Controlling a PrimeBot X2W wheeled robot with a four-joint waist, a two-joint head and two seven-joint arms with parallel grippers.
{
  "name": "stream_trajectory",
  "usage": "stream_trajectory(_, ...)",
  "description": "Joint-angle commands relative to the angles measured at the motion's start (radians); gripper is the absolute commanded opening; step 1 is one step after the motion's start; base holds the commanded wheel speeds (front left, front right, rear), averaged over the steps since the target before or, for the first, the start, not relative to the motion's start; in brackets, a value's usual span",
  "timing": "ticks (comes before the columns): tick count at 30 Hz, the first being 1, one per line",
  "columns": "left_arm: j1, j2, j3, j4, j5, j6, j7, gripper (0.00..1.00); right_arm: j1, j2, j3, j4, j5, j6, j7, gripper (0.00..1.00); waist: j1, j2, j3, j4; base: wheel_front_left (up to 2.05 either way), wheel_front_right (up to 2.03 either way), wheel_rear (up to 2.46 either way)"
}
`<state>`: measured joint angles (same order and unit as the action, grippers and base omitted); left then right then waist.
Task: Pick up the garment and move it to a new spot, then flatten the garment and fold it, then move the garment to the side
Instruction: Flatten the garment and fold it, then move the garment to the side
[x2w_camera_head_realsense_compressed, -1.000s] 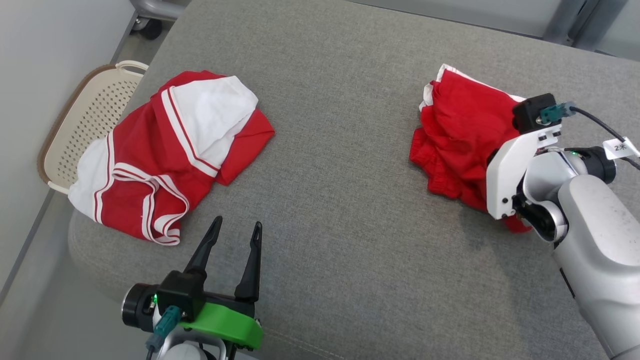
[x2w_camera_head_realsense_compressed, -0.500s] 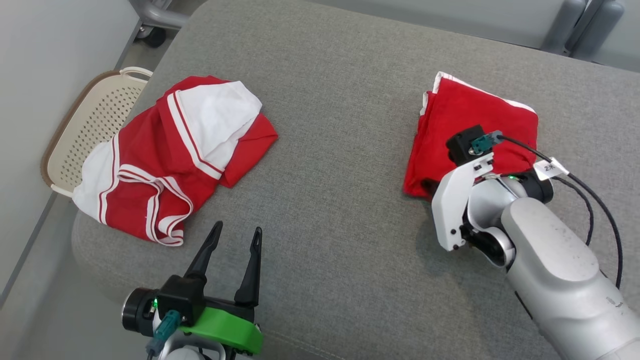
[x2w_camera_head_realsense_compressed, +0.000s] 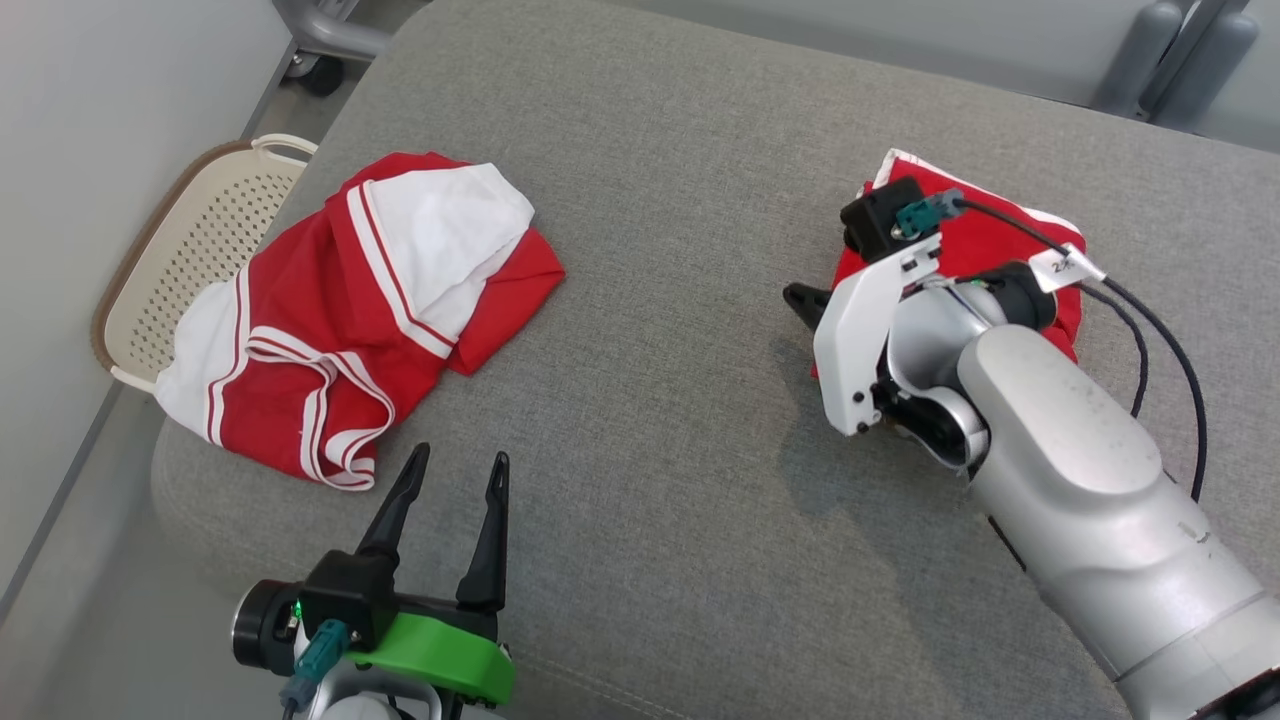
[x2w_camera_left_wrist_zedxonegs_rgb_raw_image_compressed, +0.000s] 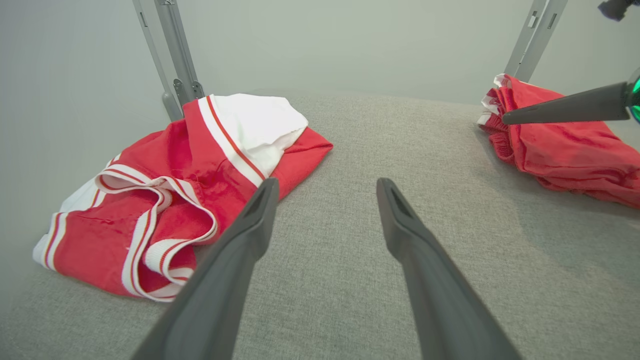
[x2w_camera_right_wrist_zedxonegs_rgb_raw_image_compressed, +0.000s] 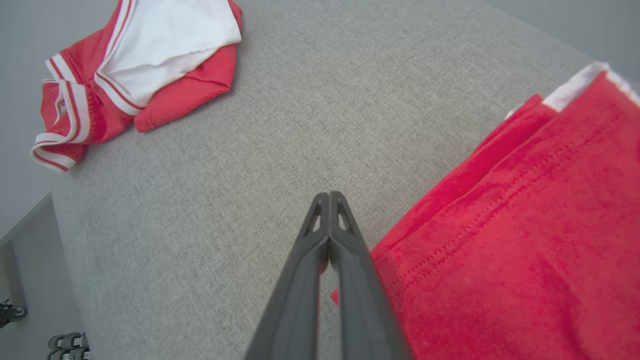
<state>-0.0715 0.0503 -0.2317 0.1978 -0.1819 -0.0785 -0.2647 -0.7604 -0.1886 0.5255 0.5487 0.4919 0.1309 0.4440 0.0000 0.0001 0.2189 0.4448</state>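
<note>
Last step, looks like: folded garment (x2w_camera_head_realsense_compressed: 985, 250) on grey cushion's (x2w_camera_head_realsense_compressed: 680, 250) right side.
Right end effector (x2w_camera_head_realsense_compressed: 803, 298) there too, pressed together, empty; left end effector (x2w_camera_head_realsense_compressed: 458, 455) spread. Next: back off, no snagging.

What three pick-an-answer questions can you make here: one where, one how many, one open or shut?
1. Where is the cream perforated plastic basket? A) beside the grey fabric cushion, at its left edge B) on it C) on a wall
2. How many garments lie on the cushion? A) one B) two C) four
3. The dark-fingered left gripper is: A) shut B) open, empty C) pinching cloth
Answers: 1 A, it stands off the cushion; 2 B, a crumpled red-and-white striped garment and a folded red garment; 3 B, a clear gap between its fingers.
</note>
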Motion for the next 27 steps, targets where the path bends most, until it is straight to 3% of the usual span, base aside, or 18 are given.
stream_trajectory(1, 0.011, 0.001, 0.004, 0.000, 0.008, 0.003, 0.000, 1.00, -0.016, -0.007, -0.013, -0.006, 0.006, -0.001, -0.009, 0.00, 0.0000, -0.0001, -0.010, -0.007, 0.00, 0.00, 0.00)
stream_trajectory(6, 0.023, 0.001, 0.019, -0.005, 0.021, -0.002, 0.000, 1.00, -0.039, -0.028, -0.110, 0.004, -0.020, -0.001, 0.008, 0.00, 0.0000, -0.0001, -0.039, -0.023, 0.00, 0.00, 0.00)
stream_trajectory(7, 0.024, 0.001, 0.022, -0.007, 0.025, -0.003, 0.000, 1.00, -0.030, -0.034, -0.138, 0.012, -0.031, -0.001, 0.024, 0.07, 0.0000, -0.0001, -0.045, -0.027, 0.00, 0.00, 0.00)
stream_trajectory(8, 0.025, 0.001, 0.025, -0.009, 0.028, -0.004, 0.000, 1.00, -0.018, -0.041, -0.165, 0.021, -0.043, -0.001, 0.046, 0.87, 0.0000, -0.0001, -0.050, -0.030, 0.00, 0.00, 0.00)
stream_trajectory(9, 0.027, 0.001, 0.027, -0.012, 0.032, -0.006, 0.000, 1.00, -0.007, -0.046, -0.192, 0.026, -0.055, -0.001, 0.066, 1.00, 0.0000, -0.0001, -0.055, -0.034, 0.00, 0.00, 0.00)
stream_trajectory(13, 0.039, 0.002, 0.037, -0.035, 0.046, -0.010, 0.000, 1.00, 0.041, -0.053, -0.335, 0.031, -0.113, 0.000, 0.149, 1.00, 0.0000, -0.0001, -0.062, -0.049, 0.00, 0.00, 0.00)
stream_trajectory(18, 0.047, 0.004, 0.048, -0.067, 0.059, -0.017, 0.000, 1.00, 0.110, -0.005, -0.487, -0.022, -0.170, 0.000, 0.228, 1.00, 0.0000, -0.0001, -0.047, -0.063, 0.00, 0.00, 0.00)
stream_trajectory(27, 0.013, 0.002, 0.034, -0.076, 0.066, -0.026, 0.000, 1.00, 0.182, 0.077, -0.616, -0.152, -0.307, 0.000, 0.293, 1.00, 0.0000, -0.0001, 0.025, -0.066, 0.00, 0.00, 0.00)
